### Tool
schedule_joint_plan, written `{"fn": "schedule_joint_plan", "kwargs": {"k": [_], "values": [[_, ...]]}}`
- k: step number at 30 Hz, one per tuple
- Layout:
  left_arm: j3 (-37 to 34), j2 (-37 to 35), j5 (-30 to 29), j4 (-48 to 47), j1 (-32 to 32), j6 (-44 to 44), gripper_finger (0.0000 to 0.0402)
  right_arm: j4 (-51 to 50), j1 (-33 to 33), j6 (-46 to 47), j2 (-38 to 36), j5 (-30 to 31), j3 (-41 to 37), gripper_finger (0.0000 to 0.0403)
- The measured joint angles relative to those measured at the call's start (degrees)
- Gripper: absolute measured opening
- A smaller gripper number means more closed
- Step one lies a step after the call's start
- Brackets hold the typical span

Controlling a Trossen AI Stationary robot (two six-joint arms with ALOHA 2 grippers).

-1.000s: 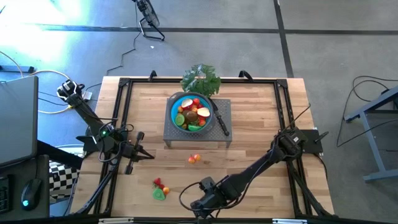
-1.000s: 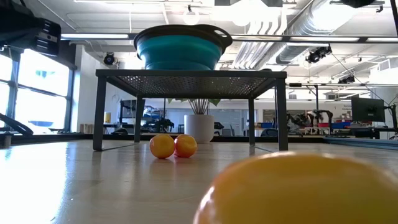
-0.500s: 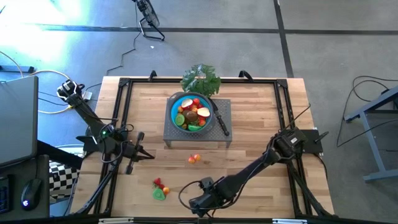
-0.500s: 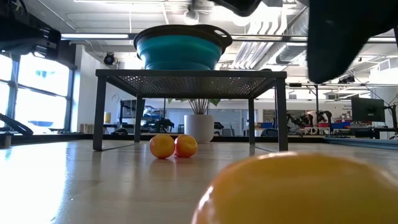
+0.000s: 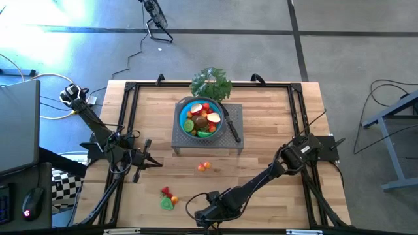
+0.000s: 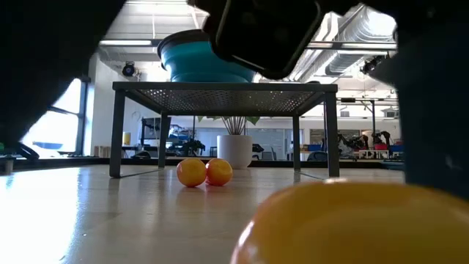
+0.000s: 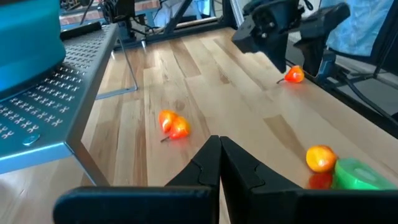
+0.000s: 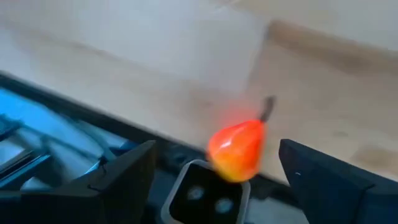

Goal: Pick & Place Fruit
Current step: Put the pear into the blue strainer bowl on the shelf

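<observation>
An orange-red pear-shaped fruit (image 8: 238, 149) lies on its side at the table's near edge, large and close in the low view (image 6: 352, 224). My right gripper (image 8: 224, 177) (image 5: 204, 219) is open and points steeply down over it, one finger on either side, apart from it. A blue bowl (image 5: 183, 112) with several fruits in it stands on a grey mesh stand (image 5: 234, 145). Two orange fruits (image 5: 204, 166) lie before the stand. Red, orange and green pieces (image 5: 168, 199) lie nearer the left. My left gripper (image 7: 219, 149) (image 5: 149, 161) is shut and hovers at the left.
A leafy green bunch (image 5: 211, 83) lies behind the bowl and a black-handled knife (image 5: 232, 129) beside it on the stand. A small black camera housing (image 8: 204, 194) sits right next to the pear. Black frame rails (image 5: 124, 117) run along the table's sides.
My right gripper has sunk toward the pear-shaped fruit at the table's near edge. In the low view its dark fingers have come down from above and now stand on both sides of the fruit. The fruit has kept still.
</observation>
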Motion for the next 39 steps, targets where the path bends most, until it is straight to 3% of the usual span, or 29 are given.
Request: {"fn": "schedule_joint_plan", "kwargs": {"k": [16,39], "values": [[0.0,0.0,0.0,-1.8,0.0,-0.2,0.0,-0.6,0.7,2.6,1.4,-0.7,0.1,0.0284],[0.0,0.0,0.0,-2.1,0.0,-1.3,0.0,-0.6,0.7,2.6,1.4,2.5,0.0,0.017]]}}
